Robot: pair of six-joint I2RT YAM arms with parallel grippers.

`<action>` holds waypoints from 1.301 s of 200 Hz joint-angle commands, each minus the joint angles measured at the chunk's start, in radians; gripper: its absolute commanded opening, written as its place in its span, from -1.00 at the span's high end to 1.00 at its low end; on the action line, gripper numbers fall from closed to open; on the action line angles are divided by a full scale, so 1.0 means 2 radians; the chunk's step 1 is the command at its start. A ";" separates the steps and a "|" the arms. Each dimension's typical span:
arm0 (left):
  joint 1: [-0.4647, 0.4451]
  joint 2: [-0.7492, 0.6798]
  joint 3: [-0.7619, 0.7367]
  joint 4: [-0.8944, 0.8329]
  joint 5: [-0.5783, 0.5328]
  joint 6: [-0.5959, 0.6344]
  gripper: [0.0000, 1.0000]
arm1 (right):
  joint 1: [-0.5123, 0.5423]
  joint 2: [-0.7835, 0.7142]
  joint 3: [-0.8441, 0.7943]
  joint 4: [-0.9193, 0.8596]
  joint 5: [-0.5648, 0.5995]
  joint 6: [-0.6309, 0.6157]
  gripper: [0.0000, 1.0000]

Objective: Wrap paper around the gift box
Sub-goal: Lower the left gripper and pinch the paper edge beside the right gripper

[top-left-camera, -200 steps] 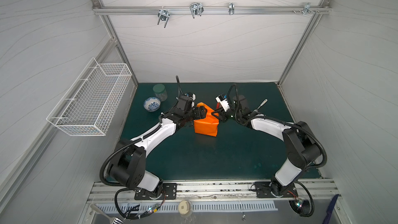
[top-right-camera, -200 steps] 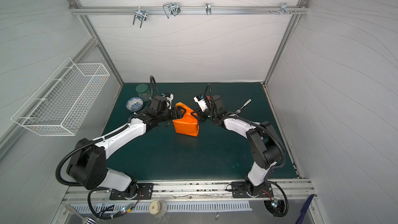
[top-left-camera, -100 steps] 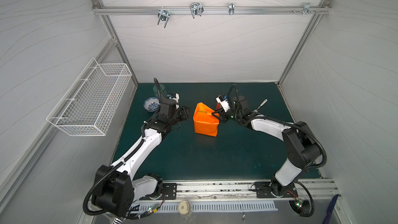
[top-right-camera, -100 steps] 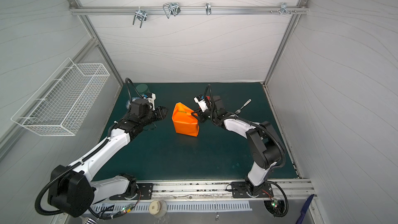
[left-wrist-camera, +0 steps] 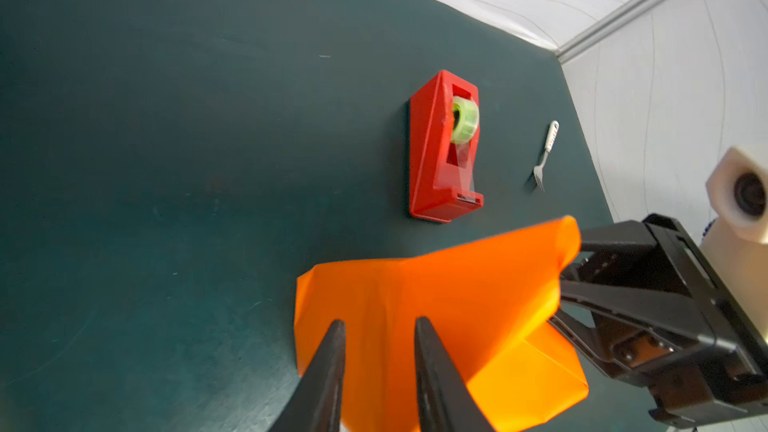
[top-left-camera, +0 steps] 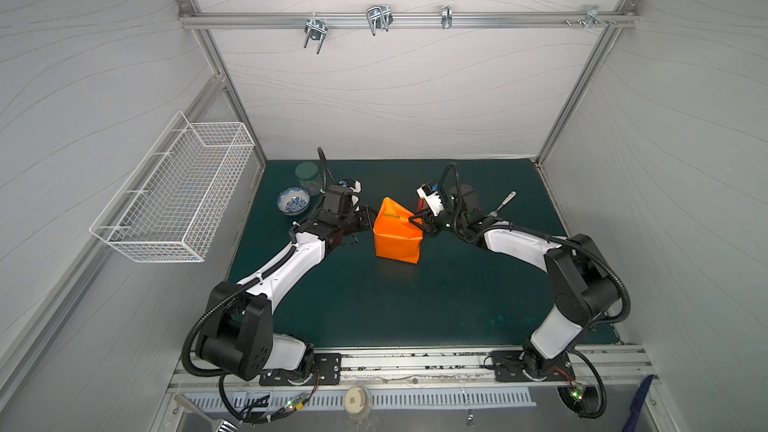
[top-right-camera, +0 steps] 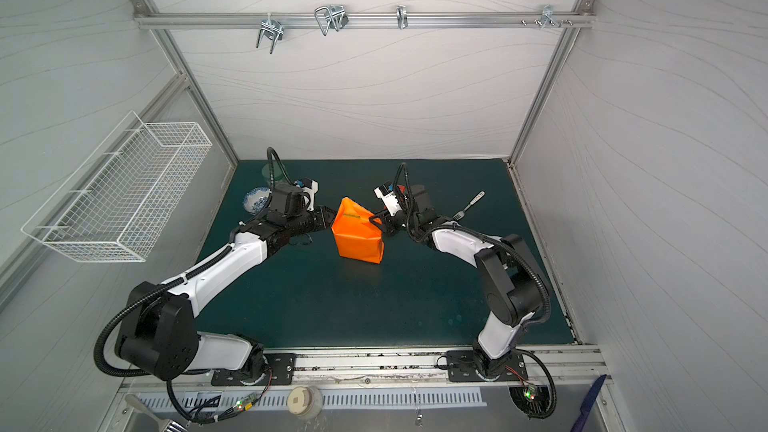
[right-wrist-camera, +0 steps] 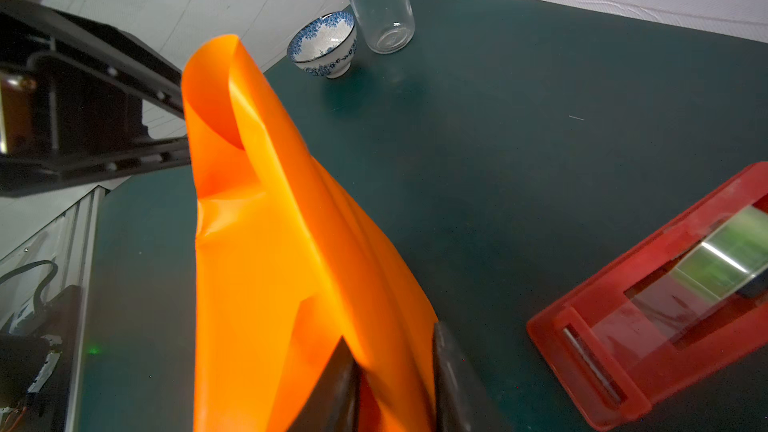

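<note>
The orange paper point(top-left-camera: 397, 238) point(top-right-camera: 357, 238) stands tented over the gift box in the middle of the green mat. Of the gift box, only a thin yellow-green line point(top-left-camera: 390, 215) shows in a slit near the top. My left gripper point(top-left-camera: 371, 218) point(left-wrist-camera: 379, 321) is at the paper's left end, its fingers drawn close with a ridge of paper point(left-wrist-camera: 436, 305) between them. My right gripper point(top-left-camera: 414, 218) point(right-wrist-camera: 390, 332) is shut on the right end, where a fold of paper point(right-wrist-camera: 270, 263) runs between its fingers.
A red tape dispenser point(left-wrist-camera: 444, 151) point(right-wrist-camera: 665, 305) lies behind the package, with a fork point(top-left-camera: 503, 203) to its right. A blue-patterned bowl point(top-left-camera: 293, 201) and a green-lidded jar point(top-left-camera: 308, 176) stand at the back left. A wire basket point(top-left-camera: 174, 193) hangs on the left wall.
The left arm pulled back to the left, then returned to the paper's left end with its jaws much narrower. The right gripper kept its hold in place.
</note>
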 commanded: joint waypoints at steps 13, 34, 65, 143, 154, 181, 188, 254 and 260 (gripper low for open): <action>-0.018 0.017 0.006 0.027 0.002 0.002 0.40 | -0.002 0.001 0.002 0.007 -0.005 -0.006 0.41; -0.024 0.027 0.008 0.031 0.001 0.002 0.40 | -0.003 0.004 0.003 0.008 -0.007 -0.005 0.41; -0.028 0.042 0.014 0.030 0.000 0.005 0.41 | -0.002 0.006 0.003 0.009 -0.008 -0.003 0.42; -0.032 0.063 0.027 0.033 0.004 0.009 0.26 | -0.002 0.006 0.010 0.005 -0.007 0.000 0.41; -0.033 0.065 0.028 0.035 0.005 0.007 0.23 | -0.002 0.006 0.010 0.005 -0.009 0.001 0.41; -0.033 0.069 0.031 0.044 0.003 0.005 0.13 | -0.001 0.006 0.010 0.007 -0.011 0.000 0.41; -0.033 0.073 0.033 0.045 0.001 0.003 0.10 | 0.000 0.006 0.009 0.007 -0.012 -0.001 0.41; -0.033 0.096 0.022 0.069 -0.012 -0.006 -0.16 | 0.004 0.004 0.011 0.004 -0.014 -0.015 0.41; -0.033 0.096 0.018 0.073 -0.012 -0.007 -0.18 | 0.003 0.004 0.012 0.003 -0.014 -0.016 0.41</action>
